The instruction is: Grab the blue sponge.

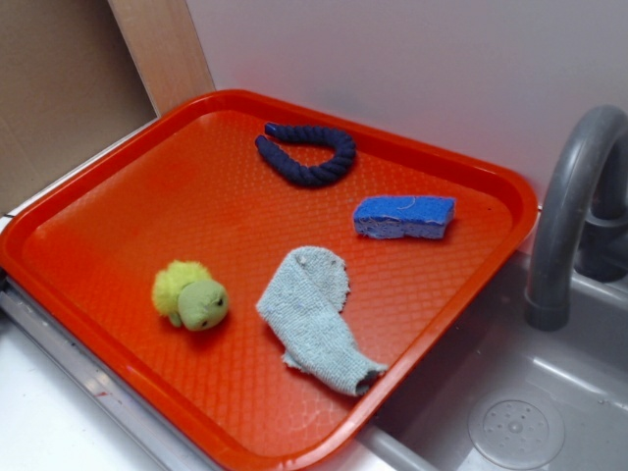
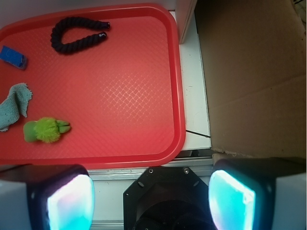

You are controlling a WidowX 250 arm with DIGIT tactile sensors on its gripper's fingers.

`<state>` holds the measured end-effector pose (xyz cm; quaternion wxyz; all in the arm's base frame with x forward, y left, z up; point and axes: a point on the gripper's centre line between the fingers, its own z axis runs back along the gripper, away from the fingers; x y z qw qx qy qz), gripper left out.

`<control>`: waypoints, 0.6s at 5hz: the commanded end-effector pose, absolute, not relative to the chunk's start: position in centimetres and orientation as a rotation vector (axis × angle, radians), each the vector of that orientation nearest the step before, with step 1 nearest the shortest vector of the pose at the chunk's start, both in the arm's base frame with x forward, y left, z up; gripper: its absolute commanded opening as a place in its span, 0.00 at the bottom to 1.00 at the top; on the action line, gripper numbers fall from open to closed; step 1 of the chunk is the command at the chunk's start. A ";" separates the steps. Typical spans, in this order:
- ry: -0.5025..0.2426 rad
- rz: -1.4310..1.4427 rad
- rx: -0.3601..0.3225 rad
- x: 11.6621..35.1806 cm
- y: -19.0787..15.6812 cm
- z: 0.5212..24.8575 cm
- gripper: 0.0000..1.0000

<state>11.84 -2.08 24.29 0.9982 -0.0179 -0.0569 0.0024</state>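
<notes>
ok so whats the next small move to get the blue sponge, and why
Probably swing the open gripper toward the blue sponge: it hangs off the red tray, holding nothing, while the sponge lies at the tray's far side.

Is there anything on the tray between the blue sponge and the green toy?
Yes. In the exterior view the pale cloth lies between the blue sponge and the green toy, touching neither; bare orange tray surrounds them.
</notes>
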 end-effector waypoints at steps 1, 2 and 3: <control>-0.114 0.005 -0.036 11.8 -2.1 24.3 1.00; -0.133 -0.105 -0.051 13.3 -4.5 24.2 1.00; -0.151 -0.211 -0.031 14.5 -7.3 24.3 1.00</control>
